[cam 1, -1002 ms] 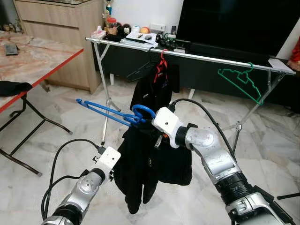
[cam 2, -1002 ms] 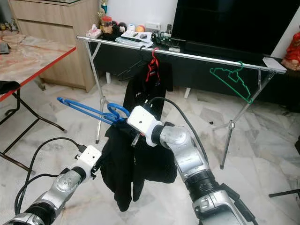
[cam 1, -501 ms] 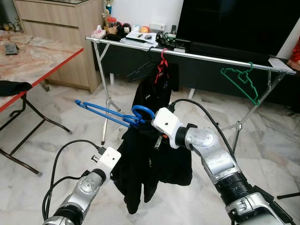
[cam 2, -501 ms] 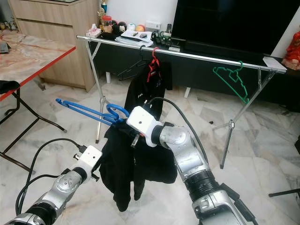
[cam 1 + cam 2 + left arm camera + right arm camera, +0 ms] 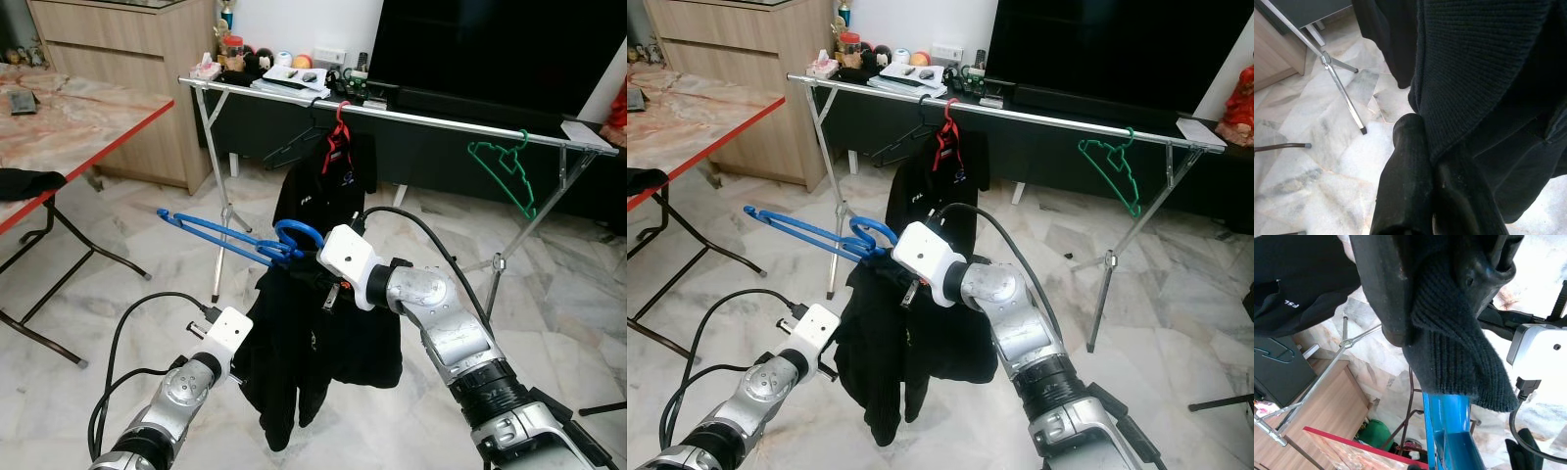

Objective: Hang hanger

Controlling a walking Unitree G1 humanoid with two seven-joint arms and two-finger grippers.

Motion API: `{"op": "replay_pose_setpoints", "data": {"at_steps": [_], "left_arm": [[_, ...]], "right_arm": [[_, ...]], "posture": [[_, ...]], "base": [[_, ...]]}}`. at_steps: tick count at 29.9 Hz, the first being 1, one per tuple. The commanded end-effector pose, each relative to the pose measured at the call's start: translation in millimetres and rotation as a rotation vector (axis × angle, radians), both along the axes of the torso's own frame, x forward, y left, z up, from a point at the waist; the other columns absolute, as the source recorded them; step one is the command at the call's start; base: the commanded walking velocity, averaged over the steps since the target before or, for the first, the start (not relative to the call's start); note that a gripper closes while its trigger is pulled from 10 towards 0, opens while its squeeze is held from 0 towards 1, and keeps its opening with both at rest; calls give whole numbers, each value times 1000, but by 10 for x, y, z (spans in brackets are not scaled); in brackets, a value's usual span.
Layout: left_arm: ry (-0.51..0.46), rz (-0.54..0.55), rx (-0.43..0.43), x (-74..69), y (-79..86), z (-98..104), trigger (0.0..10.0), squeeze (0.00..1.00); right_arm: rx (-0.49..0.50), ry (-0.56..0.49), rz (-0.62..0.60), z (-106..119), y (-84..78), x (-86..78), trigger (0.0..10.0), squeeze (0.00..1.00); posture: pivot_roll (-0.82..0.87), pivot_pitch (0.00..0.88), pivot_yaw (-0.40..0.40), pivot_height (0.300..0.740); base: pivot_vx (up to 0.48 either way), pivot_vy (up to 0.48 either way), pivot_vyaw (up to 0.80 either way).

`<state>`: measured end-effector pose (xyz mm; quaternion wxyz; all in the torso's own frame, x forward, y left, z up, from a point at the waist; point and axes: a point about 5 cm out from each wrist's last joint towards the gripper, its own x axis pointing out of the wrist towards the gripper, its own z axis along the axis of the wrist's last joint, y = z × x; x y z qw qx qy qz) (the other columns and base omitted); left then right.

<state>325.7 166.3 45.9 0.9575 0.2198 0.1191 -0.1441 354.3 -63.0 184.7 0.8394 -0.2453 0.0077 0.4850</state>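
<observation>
A blue hanger [image 5: 220,232] is held level in mid-air, its hook [image 5: 300,235] by my right gripper [image 5: 312,266]. That gripper is shut on the hanger's neck through the collar of a black knit sweater [image 5: 294,352] that droops from it. In the right wrist view, knit fabric [image 5: 1452,342] bunches between the fingers [image 5: 1383,289] above the blue hanger [image 5: 1449,435]. My left gripper [image 5: 247,343] is lower, shut on the sweater's hem [image 5: 1459,88], its fingers [image 5: 1405,186] pressed together. The silver clothes rail [image 5: 441,121] runs behind.
On the rail hang a red hanger [image 5: 338,127] with a black garment, a black hanger [image 5: 294,147] and a green hanger [image 5: 505,171]. A red-edged table [image 5: 69,117] stands at left. A wooden cabinet [image 5: 127,59] and a dark TV unit are behind. The floor is marble.
The green hanger on the rail has swung round and now looks narrower. My left gripper has closed on the sweater, my right gripper keeps its hold, and the blue hanger and sweater have barely moved.
</observation>
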Motion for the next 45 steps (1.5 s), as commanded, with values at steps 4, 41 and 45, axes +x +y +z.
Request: {"op": "replay_pose_setpoints", "data": {"at_steps": [4, 41, 45], "left_arm": [[9, 22, -21, -23, 14, -35, 0, 0], [86, 71, -39, -224, 211, -229, 0, 0], [88, 70, -38, -228, 214, -232, 0, 0]], "right_arm": [[12, -46, 2, 113, -31, 0, 0, 0], [-50, 398, 127, -686, -1283, -343, 0, 0], [-66, 458, 234, -711, -1302, -446, 0, 0]], "posture": [[56, 53, -100, 740], [52, 66, -88, 740], [51, 66, -87, 740]], "base": [[0, 0, 0], [0, 0, 0], [0, 0, 0]]}}
